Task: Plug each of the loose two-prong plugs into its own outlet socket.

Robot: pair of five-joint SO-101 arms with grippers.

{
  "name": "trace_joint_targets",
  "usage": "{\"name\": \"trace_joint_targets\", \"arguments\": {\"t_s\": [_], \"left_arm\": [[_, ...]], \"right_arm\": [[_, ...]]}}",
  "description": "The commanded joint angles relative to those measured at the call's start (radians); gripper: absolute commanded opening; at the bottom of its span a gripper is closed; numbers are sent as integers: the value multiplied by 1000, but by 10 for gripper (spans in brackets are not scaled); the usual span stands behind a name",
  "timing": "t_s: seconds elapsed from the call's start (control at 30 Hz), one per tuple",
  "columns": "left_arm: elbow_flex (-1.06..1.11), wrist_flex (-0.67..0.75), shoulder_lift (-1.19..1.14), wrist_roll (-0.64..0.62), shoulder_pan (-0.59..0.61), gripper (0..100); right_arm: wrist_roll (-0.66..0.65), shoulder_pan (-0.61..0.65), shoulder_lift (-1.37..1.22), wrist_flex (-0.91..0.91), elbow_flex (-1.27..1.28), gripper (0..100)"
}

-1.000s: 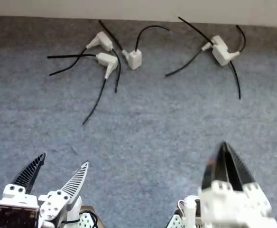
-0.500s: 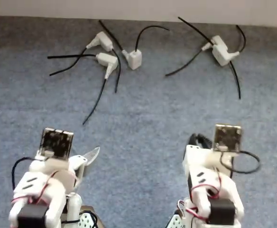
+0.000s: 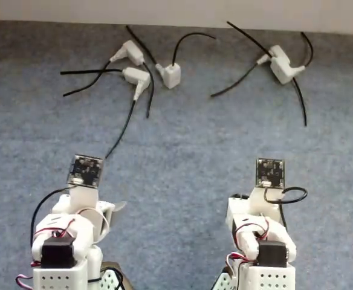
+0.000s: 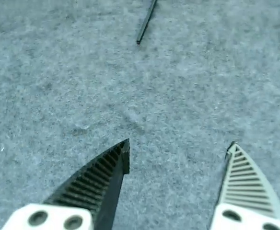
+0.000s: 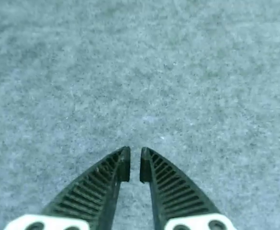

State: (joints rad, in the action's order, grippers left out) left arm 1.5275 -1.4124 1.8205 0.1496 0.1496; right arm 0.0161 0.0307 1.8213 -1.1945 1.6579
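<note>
Two white angled plugs (image 3: 128, 51) (image 3: 136, 77) with black cords lie at the far left of the grey carpet. A white socket block (image 3: 171, 75) sits just right of them. At the far right, a white plug and socket pair (image 3: 280, 64) lie pressed together. Both arms stand folded at the near edge, far from all of these. My left gripper (image 4: 178, 152) is open over bare carpet, with a black cord end (image 4: 145, 26) ahead of it; its white finger (image 3: 117, 207) peeks out in the high view. My right gripper (image 5: 134, 165) is shut with nothing in it, above bare carpet.
Loose black cords (image 3: 125, 124) trail from the plugs toward the middle of the carpet (image 3: 194, 151). A pale wall edge (image 3: 176, 12) bounds the far side. A broad stretch of carpet separates the arms from the plugs.
Both arms have folded back and tipped their grippers down at the carpet, so the wrist cameras now stand up in the high view. The plugs and cords have not moved.
</note>
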Motion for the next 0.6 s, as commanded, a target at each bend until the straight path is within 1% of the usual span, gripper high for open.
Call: {"name": "trace_joint_targets", "arguments": {"t_s": [0.0, 0.07, 0.17, 0.23, 0.33, 0.43, 0.57], "left_arm": [[71, 32, -4, 0, 81, 309], [134, 54, -2, 0, 71, 309], [156, 63, -4, 0, -1, 309], [168, 69, -7, 2, -28, 309], [168, 69, -7, 2, -30, 309], [168, 69, -7, 3, -30, 309], [168, 69, -7, 3, -30, 309]], "right_arm": [[-9, 4, 12, 15, 130, 51], [-9, 4, 7, 10, 133, 51], [-11, 1, 10, -15, 134, 51], [-11, 1, 8, -21, 134, 51], [-29, -2, 10, -56, 134, 51], [-58, -2, 10, -50, 134, 51], [-61, -2, 10, -50, 134, 51]]}}
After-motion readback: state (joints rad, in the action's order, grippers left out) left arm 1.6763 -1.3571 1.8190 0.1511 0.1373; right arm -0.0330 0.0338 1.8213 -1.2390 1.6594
